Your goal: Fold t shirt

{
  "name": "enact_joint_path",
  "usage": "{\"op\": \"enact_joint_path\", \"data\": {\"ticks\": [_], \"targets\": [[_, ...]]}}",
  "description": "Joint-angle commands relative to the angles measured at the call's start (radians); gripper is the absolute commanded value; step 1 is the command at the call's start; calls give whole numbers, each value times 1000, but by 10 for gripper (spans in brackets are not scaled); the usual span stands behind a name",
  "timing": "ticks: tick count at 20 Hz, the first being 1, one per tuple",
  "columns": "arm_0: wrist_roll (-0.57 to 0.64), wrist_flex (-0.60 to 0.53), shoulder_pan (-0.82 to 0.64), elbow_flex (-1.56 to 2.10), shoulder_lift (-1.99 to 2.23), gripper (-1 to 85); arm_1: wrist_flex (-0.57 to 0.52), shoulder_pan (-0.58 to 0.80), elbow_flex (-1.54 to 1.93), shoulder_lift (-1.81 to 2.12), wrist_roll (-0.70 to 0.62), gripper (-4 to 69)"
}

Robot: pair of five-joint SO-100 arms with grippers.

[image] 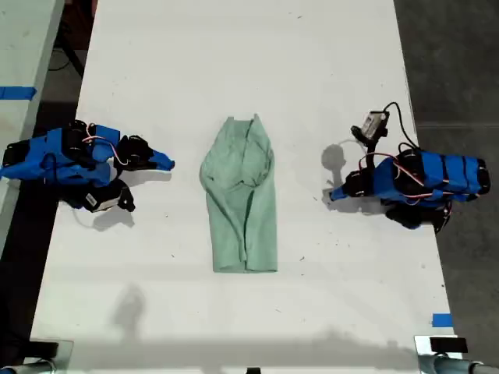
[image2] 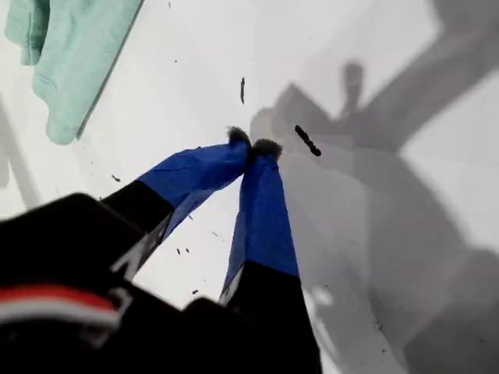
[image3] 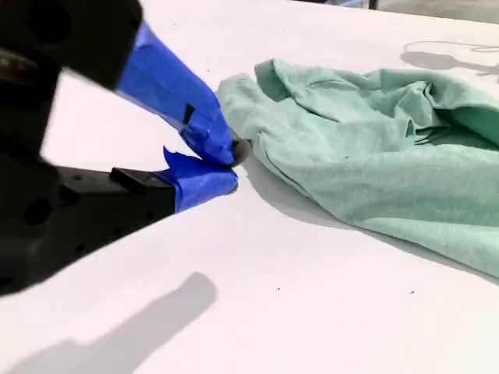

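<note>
White table (image: 234, 62) fills most of the exterior view. Its long edges run near-to-far on both sides, and the far end is bare and open. Dark floor (image: 456, 62) lies past the table's edge on the exterior view's right. A second pale surface (image: 19, 47) with a blue tape strip (image: 15, 93) sits past the edge on the exterior view's left. The tabletop is matte, with small dark specks and soft shadows.

The t shirt (image: 242, 202) lies mid-table between the two arms as a long narrow wrinkled bundle, running near-to-far. Its nearer end is squared and flat, its farther half bunched and rounded. There are strips of bare table on both sides of it and a wide clear band nearer the camera.

One blue arm (image: 425, 183) is on the exterior view's right, low on the table and close to that table edge. It carries my first gripper (image: 337, 195), pointing toward the shirt but well apart from it. In the first wrist view my first gripper (image2: 251, 144) has its tips pressed together on nothing, with the t shirt (image2: 66, 54) off at a distance.

The other blue arm (image: 58, 156) is on the exterior view's left and overhangs that edge. It carries my second gripper (image: 167, 164), near the shirt's bunched side. In the second wrist view my second gripper (image3: 228, 165) has its tips together, empty, just beside the t shirt (image3: 374, 148). They don't touch the cloth.

A small blue tape piece (image: 441, 319) sits at the near corner on the exterior view's right.
</note>
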Motion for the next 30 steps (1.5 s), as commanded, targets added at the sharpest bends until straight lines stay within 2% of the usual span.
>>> {"op": "enact_joint_path", "data": {"ticks": [1, 3, 4, 6, 9, 10, 12, 13, 16, 19, 21, 24, 26, 30], "targets": [[-8, 2, 12, 43, 8, -2, -25, -3, 57, 9, -6, 18], [-8, 2, 12, 43, 8, -2, -25, -6, 57, 9, -2, 15], [-26, 2, 15, 43, 8, -2, -25, -23, 57, 12, 34, -10], [-149, 0, 41, 43, 9, -3, -25, -31, 57, 12, 51, -12], [-238, -38, 84, -2, 2, -6, -28, -35, 9, 11, 40, -10], [-267, -87, 84, -40, -117, -6, -34, -37, -31, 9, 29, -9], [-301, -176, 114, -281, -627, -6, -123, -35, -140, -84, -15, -8], [-302, -147, 137, -489, -920, -5, -164, -38, -216, -209, -15, -6], [-285, 112, 212, -1137, -1545, -4, -281, -124, -531, -756, 38, 6], [-225, 192, 314, -1491, -1764, -4, -285, -202, -838, -1160, 86, 14], [-224, 313, 367, -1690, -1879, -4, -284, -239, -959, -1307, 117, 18], [-178, 334, 456, -1927, -2036, -4, -265, -282, -1143, -1523, 130, 19], [-158, 327, 503, -2033, -2129, 10, -198, -299, -1319, -1694, 120, 18], [-202, 334, 577, -2166, -2278, 164, -37, -316, -1651, -1987, 87, 15]]}}
